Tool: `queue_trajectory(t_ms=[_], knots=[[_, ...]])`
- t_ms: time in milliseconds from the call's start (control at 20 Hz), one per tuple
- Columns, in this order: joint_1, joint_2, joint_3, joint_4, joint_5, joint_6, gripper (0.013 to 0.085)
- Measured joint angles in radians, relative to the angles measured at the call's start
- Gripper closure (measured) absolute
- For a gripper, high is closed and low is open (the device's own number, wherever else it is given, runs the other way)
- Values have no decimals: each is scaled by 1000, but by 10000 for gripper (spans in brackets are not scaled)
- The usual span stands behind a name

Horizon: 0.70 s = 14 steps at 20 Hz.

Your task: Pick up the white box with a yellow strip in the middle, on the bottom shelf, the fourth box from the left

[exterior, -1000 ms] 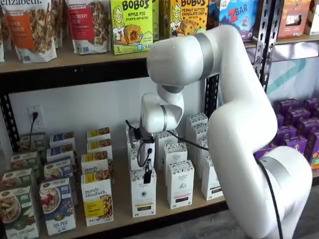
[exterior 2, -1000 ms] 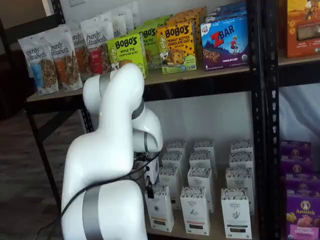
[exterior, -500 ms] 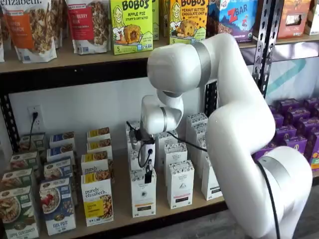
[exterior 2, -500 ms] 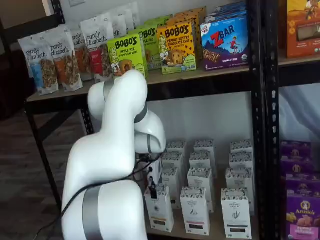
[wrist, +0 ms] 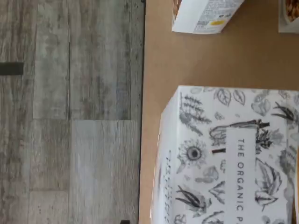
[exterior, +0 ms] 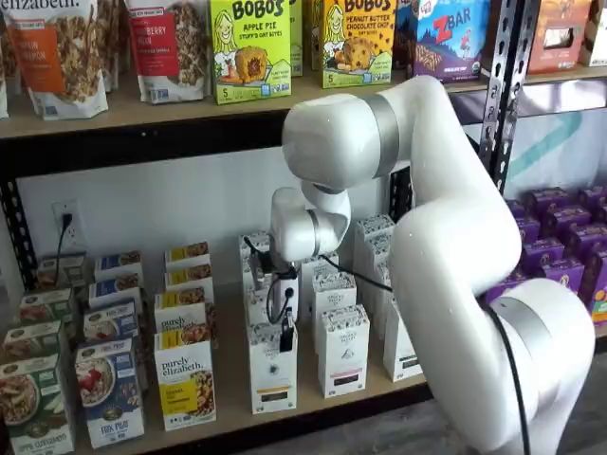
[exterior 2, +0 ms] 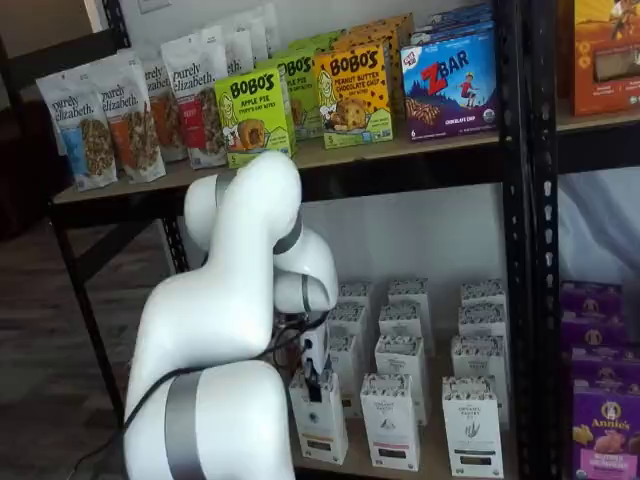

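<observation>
One white box [exterior: 272,368] stands directly under the gripper [exterior: 285,334], whose finger spread cannot be made out

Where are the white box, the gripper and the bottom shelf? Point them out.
white box [exterior: 272,374]: a shelf view, on its front face.
gripper [exterior: 284,336]: a shelf view, at its black fingers.
bottom shelf [exterior: 232,365]: a shelf view, on bare board.

The bottom shelf [exterior: 228,374], a pale wooden board, carries rows of upright cartons including the white box [exterior: 272,370].
</observation>
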Motion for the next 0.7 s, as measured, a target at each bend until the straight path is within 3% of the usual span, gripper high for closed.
queue_trajectory(t_ms=[300, 700], knots=[[0, 38, -53, -40, 49, 35, 130], [3, 61, -62, -46, 27, 42, 130]])
